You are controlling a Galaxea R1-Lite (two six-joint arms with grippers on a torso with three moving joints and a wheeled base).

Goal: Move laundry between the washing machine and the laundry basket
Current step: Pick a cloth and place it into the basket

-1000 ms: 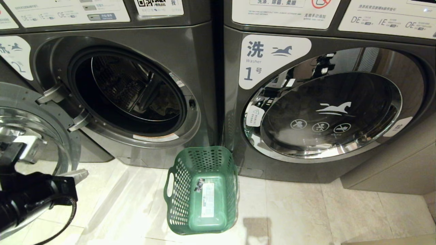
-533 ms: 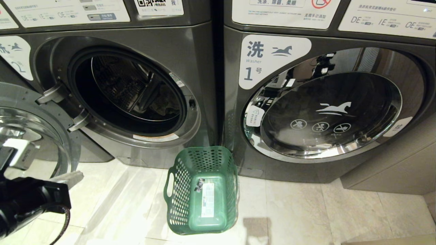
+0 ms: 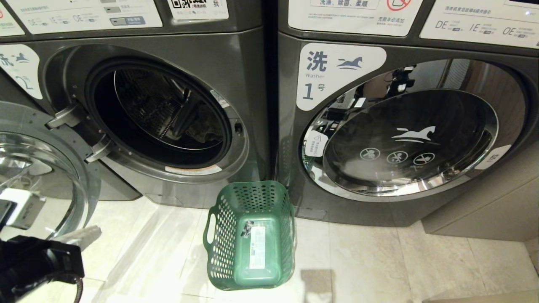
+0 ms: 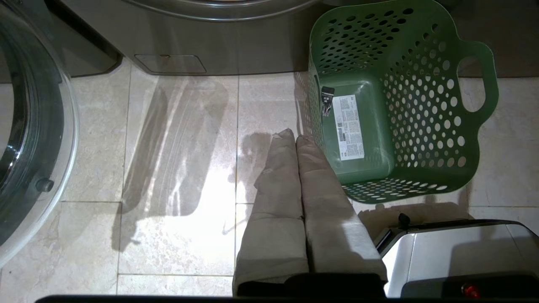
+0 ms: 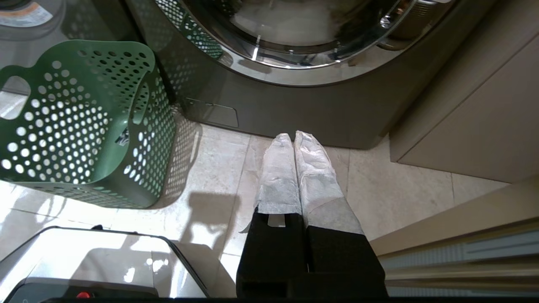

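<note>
The washing machine [image 3: 240,59], marked "2", stands at the left with its round glass door [image 3: 46,168] swung open. Deep in the drum lies the laundry [image 3: 205,131], a dim grey-beige bundle. The green laundry basket [image 3: 252,235] sits empty on the floor between the two machines, also in the wrist views as the basket [image 4: 421,105] and the basket [image 5: 84,126]. My left gripper [image 3: 86,232] hangs low beside the open door, left of the basket, its gripper [image 4: 294,135] shut on nothing. My right gripper [image 5: 293,135] is shut and empty above the floor.
A like machine marked "1" [image 3: 400,139] stands at the right with its door shut. A beige cabinet [image 3: 484,210] flanks it. My white base [image 4: 454,261] lies just on the near side of the basket. Pale floor tiles [image 3: 379,261] surround the basket.
My left arm has drawn back toward the lower left corner of the head view, away from the machine. Basket, laundry and door have not moved.
</note>
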